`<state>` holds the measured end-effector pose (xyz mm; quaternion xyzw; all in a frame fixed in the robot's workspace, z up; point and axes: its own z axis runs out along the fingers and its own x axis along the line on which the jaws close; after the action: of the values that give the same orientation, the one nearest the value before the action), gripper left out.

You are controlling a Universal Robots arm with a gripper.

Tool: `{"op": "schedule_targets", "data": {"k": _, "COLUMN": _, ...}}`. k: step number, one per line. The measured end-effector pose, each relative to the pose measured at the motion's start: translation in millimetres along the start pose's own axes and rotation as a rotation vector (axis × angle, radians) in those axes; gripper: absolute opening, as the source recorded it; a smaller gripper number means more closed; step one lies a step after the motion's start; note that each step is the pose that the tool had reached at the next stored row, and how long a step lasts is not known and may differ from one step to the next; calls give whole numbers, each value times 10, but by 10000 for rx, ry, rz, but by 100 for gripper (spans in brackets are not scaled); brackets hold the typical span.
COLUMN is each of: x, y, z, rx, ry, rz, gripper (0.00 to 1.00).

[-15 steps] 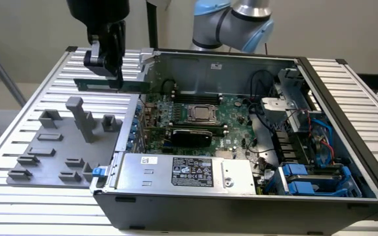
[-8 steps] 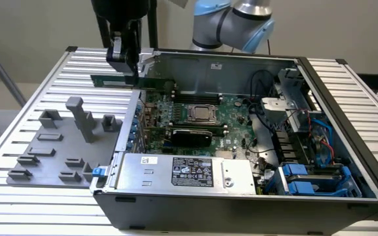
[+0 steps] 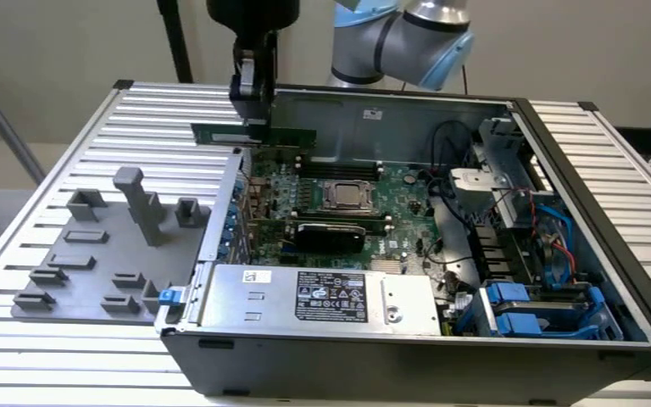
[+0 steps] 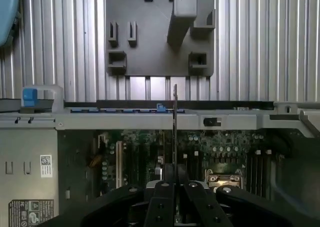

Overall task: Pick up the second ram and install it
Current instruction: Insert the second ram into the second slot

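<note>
**Second ram clamped in the gripper, over the case's side wall**

The gripper (image 3: 253, 125) is closed on the second ram (image 3: 253, 136), pinching the green stick near the middle of its length so that both ends stick out past the fingers. The stick is held level and on edge, clear of everything below it. In the wrist view it shows as a thin line (image 4: 175, 127) running straight out from between the gripper's (image 4: 175, 173) black fingers.

In the exterior view the stick's long axis runs from that view's left to its right. It looks close to parallel with the long black memory slots (image 3: 342, 168), which lie between the CPU socket (image 3: 348, 197) and the rear wall of the open computer case (image 3: 416, 360). From above, the stick crosses the case's side wall (image 4: 150, 118). One end is over the motherboard (image 3: 405, 191) and the other reaches out toward the grey fixture plate (image 3: 88, 254) on the ribbed table (image 3: 597, 153).

The slots sit lower than the stick and toward the exterior view's right. In the wrist view they show as dark strips (image 4: 257, 164) just beyond the CPU socket (image 4: 222, 179), well to one side of the stick's line. By this judgement the stick is not yet over a slot, and its alignment looks close in angle but offset sideways
</note>
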<state>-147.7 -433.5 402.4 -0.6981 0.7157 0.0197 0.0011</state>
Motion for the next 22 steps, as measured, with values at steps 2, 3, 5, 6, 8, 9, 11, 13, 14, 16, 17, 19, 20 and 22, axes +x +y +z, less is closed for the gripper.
{"op": "schedule_targets", "data": {"k": 2, "x": -29, "y": -89, "z": 8, "rx": 1, "ry": -1, "rz": 1, "gripper": 0}}
{"op": "schedule_targets", "data": {"k": 3, "x": -43, "y": -135, "z": 13, "rx": 0, "ry": -1, "rz": 0, "gripper": 0}}
{"op": "schedule_targets", "data": {"k": 5, "x": -74, "y": -228, "z": 28, "rx": 0, "ry": 0, "rz": 0, "gripper": 0}}
{"op": "schedule_targets", "data": {"k": 6, "x": -89, "y": -272, "z": 37, "rx": 0, "ry": -1, "rz": 1, "gripper": 0}}
{"op": "schedule_targets", "data": {"k": 8, "x": -119, "y": -364, "z": 57, "rx": 1, "ry": -1, "rz": 0, "gripper": 0}}
{"op": "schedule_targets", "data": {"k": 9, "x": -133, "y": -409, "z": 68, "rx": 0, "ry": 1, "rz": 0, "gripper": 0}}
{"op": "schedule_targets", "data": {"k": 11, "x": -163, "y": -500, "z": 94, "rx": 0, "ry": 0, "rz": 0, "gripper": 0}}
{"op": "schedule_targets", "data": {"k": 13, "x": -190, "y": -589, "z": 125, "rx": 0, "ry": 0, "rz": 0, "gripper": 0}}
{"op": "schedule_targets", "data": {"k": 14, "x": -203, "y": -633, "z": 143, "rx": -1, "ry": 0, "rz": 1, "gripper": 0}}
{"op": "schedule_targets", "data": {"k": 16, "x": -230, "y": -728, "z": 179, "rx": 0, "ry": 1, "rz": 0, "gripper": 0}}
{"op": "schedule_targets", "data": {"k": 17, "x": -243, "y": -773, "z": 196, "rx": 0, "ry": 0, "rz": 0, "gripper": 0}}
{"op": "schedule_targets", "data": {"k": 19, "x": -273, "y": -863, "z": 230, "rx": 0, "ry": 0, "rz": 0, "gripper": 0}}
{"op": "schedule_targets", "data": {"k": 20, "x": -289, "y": -908, "z": 248, "rx": 0, "ry": 0, "rz": 0, "gripper": 0}}
{"op": "schedule_targets", "data": {"k": 22, "x": -322, "y": -999, "z": 283, "rx": 0, "ry": 0, "rz": 1, "gripper": 0}}
